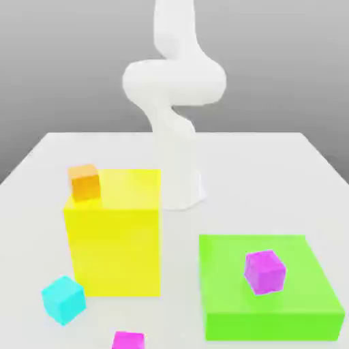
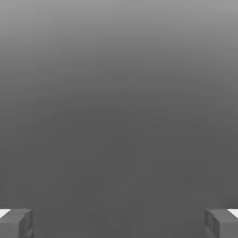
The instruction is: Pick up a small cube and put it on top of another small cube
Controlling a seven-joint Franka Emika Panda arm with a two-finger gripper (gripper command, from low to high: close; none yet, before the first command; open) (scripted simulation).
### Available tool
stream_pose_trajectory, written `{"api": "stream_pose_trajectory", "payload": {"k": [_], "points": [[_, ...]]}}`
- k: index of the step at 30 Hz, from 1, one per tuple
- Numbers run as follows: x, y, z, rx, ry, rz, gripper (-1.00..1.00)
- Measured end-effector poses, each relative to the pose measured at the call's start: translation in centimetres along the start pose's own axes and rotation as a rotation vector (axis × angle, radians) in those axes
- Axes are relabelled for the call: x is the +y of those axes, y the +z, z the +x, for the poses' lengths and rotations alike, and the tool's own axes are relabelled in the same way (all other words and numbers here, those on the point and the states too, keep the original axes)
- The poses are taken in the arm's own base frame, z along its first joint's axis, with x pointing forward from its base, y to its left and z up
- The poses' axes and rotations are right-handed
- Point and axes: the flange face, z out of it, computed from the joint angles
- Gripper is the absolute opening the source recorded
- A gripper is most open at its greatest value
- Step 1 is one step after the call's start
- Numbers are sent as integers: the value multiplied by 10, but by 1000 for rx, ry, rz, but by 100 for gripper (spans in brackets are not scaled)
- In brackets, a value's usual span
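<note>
Fingers: we're seeing both fingertips (image 2: pixel 16 223) spread fully apart, grasping nothing.
Orange cube (image 1: pixel 84 182): sitting at the front corner of the tall yellow block (image 1: pixel 116 232), so we're risking nudging it off the edge.
Purple cube (image 1: pixel 264 271): resting on the low green block (image 1: pixel 272 303).
Cyan cube (image 1: pixel 63 298): lying on the table (image 1: pixel 272 177), just beside the yellow block; we're expecting a finger to clip that wall.
Magenta cube (image 1: pixel 128 339): sitting at the near table edge.

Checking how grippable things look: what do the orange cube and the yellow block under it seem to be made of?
Orange cube: a flat, matte solid colour with soft shading, no grain or gloss; perhaps plastic or painted foam. Yellow block: the same uniform matte finish with crisp edges. As both are rendered, the material stays open.
</note>
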Motion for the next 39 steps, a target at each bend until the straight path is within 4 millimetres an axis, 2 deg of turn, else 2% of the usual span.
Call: {"api": "stream_pose_trajectory", "payload": {"k": [6,12,19,24,28,33,34,39], "points": [[13,110,7,-112,15,-108,0],[43,215,-3,-216,31,-217,0],[100,326,-31,-331,52,-350,0],[150,396,-63,-410,61,-448,0],[197,444,-95,-471,68,-529,0],[237,497,-129,-487,69,-551,0],[241,502,-133,-488,69,-551,-100],[241,502,-133,-488,69,-551,-100]]}}
